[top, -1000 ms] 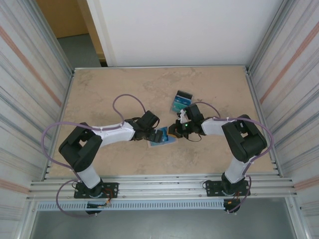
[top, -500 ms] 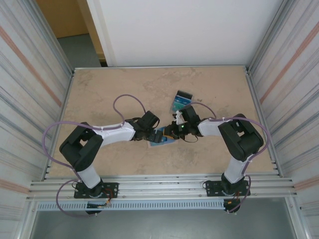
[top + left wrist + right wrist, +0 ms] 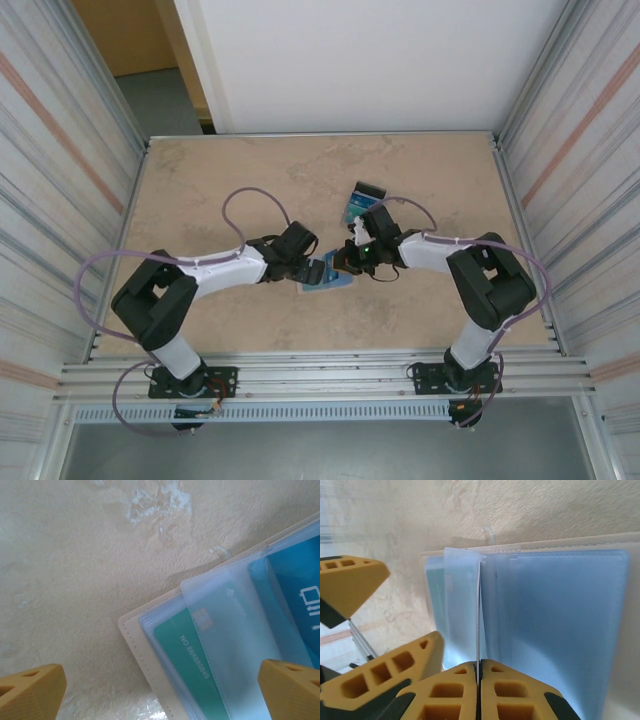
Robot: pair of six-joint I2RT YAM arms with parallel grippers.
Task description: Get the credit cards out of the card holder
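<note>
Pinched shut on an upright blue card (image 3: 462, 605) between its tips, the right gripper (image 3: 479, 672) could drag the whole card holder (image 3: 560, 543) along, since the wide-open left gripper (image 3: 162, 680) holds nothing.

Shot over a beige mottled tabletop (image 3: 220, 180), hemmed by ribbed grey left wall (image 3: 60, 150) and right wall (image 3: 580, 120) with faint orange stripes, backed by a white board (image 3: 370, 60), edged near by aluminium rails (image 3: 320, 375), grey floor (image 3: 160, 100) and orange-brown wood (image 3: 125, 35) beyond, evenly lit.
</note>
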